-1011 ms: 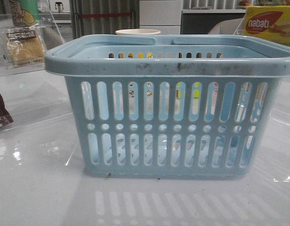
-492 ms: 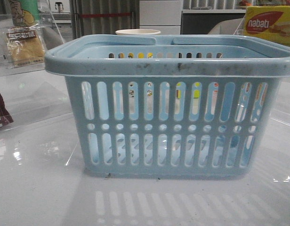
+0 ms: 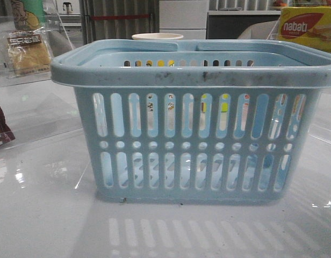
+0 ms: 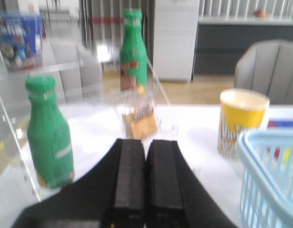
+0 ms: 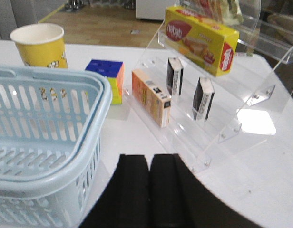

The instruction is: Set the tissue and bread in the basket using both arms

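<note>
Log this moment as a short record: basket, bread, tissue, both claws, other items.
basket: light blue basket at table centre, nothing visible inside
bread: wrapped bread on the clear stand ahead of the left claw, not yet picked
tissue: two small black packs upright on the clear tiered stand, to the right of the basket
left claw: left claw shut, holding nothing
right claw: right claw shut, holding nothing
other items: green bottles, yellow cup, colour cube, yellow box

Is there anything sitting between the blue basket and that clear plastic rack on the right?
Yes. In the right wrist view, a colourful puzzle cube sits on the table between the basket and the clear rack, beside an orange box.
</note>
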You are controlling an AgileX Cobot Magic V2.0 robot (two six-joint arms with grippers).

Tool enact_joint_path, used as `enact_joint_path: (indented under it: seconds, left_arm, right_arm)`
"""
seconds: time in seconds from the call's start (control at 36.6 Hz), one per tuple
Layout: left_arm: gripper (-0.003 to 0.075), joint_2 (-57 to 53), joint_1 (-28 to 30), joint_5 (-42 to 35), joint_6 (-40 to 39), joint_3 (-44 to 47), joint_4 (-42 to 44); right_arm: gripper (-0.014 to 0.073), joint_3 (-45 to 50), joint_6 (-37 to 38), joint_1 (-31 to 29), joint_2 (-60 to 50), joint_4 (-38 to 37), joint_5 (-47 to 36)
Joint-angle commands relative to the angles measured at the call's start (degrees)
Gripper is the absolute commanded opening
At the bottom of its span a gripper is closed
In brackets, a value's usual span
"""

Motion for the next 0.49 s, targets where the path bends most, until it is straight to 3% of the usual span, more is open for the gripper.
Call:
enact_joint_path:
  seconds: [0.0, 0.3, 0.36, 0.46]
  left_arm:
    - [0.0092, 2.68, -0.34, -2.62, -0.20, -1.04, -0.38]
    - [0.0092, 6.74, -0.34, -2.86, -0.20, 1.97, -0.38]
    - [0.0092, 6.77, -0.34, -2.86, -0.20, 2.22, -0.38]
    - [0.0092, 6.77, -0.34, -3.28, -0.20, 2.22, -0.38]
  right_arm:
    - [0.0055, -2.12, -0.26, -0.33, 2.72, -0.36, -1.96]
    - [0.0076, -2.05, -0.26, -0.33, 10.87, -0.36, 0.96]
    - [0.0151, -2.05, -0.26, -0.33, 12.22, -0.36, 0.90]
    - [0.0441, -2.05, -0.26, -0.33, 15.43, -0.43, -0.51]
